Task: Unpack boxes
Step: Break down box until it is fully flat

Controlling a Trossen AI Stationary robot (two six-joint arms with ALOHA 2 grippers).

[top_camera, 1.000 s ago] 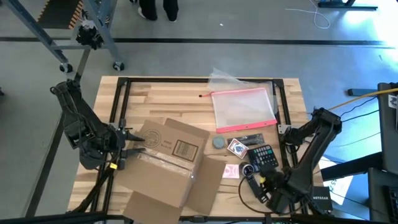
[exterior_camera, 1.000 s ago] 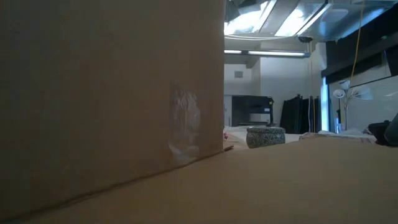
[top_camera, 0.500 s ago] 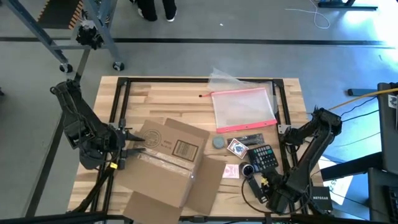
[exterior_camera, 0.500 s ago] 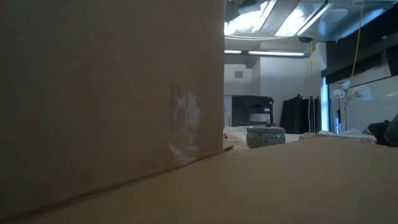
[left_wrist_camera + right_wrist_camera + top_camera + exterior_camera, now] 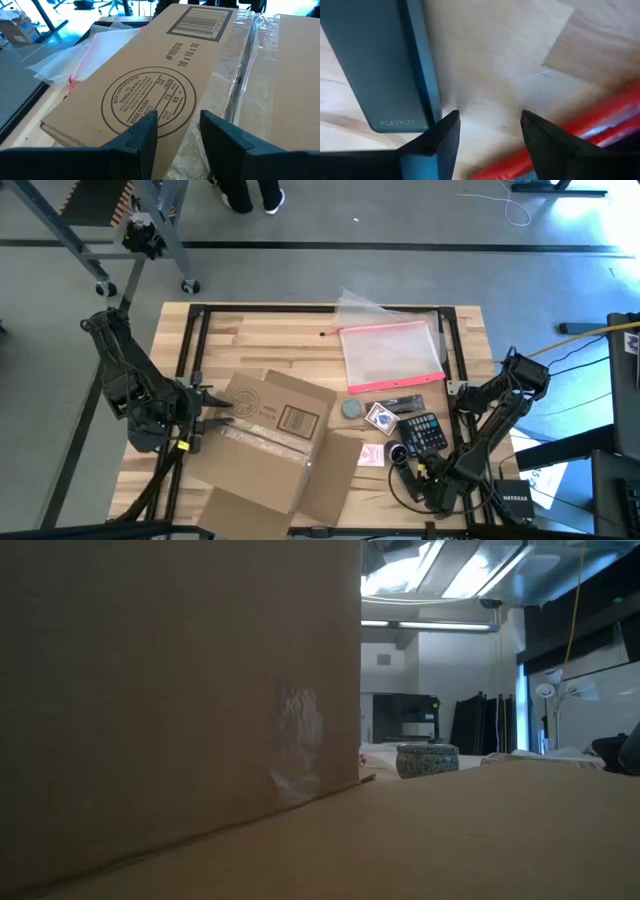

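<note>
Cardboard fills the near-left part of the table [image 5: 260,330]: the box [image 5: 270,445] is stood upside down there, a flap spread flat toward the table's near edge. Its taped seam is run roughly from left to right. The left gripper [image 5: 205,408] is held against the box's left end, fingers apart and nothing clamped between them; in the left wrist view the printed panel and the taped seam are seen lying straight ahead of the fingertips. The right gripper [image 5: 418,472] is set well apart from the box, low over the near-right corner among unpacked items, its fingers spread and empty. The left arm is judged the nearer for any work on the box.
</note>
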